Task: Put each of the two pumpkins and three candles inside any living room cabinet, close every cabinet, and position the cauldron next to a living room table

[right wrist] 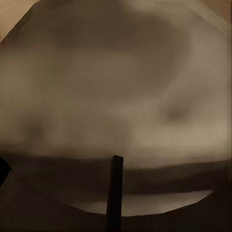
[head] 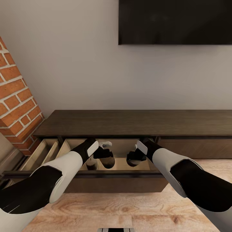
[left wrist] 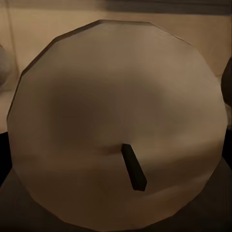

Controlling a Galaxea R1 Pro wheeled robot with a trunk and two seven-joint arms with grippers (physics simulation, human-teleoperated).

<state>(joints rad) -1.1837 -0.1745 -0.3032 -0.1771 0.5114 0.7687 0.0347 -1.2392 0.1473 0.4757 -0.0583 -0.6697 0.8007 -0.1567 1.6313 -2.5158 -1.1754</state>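
Both arms are down in the open drawer of the cabinet (head: pixel 135 124), a candle (left wrist: pixel 118 125) close under each wrist, the left gripper (head: pixel 103 154) and right gripper (head: pixel 135 158) jaws impossible to read, so drawers, pumpkins and cauldron likely remain.

Both grippers, the left gripper (head: pixel 104 154) and the right gripper (head: pixel 135 158), are dark shapes down inside the open drawer (head: pixel 122 148), so how their jaws stand cannot be told. The candle (left wrist: pixel 116 125) top is cut by the right wrist picture's upper edge, its body hidden
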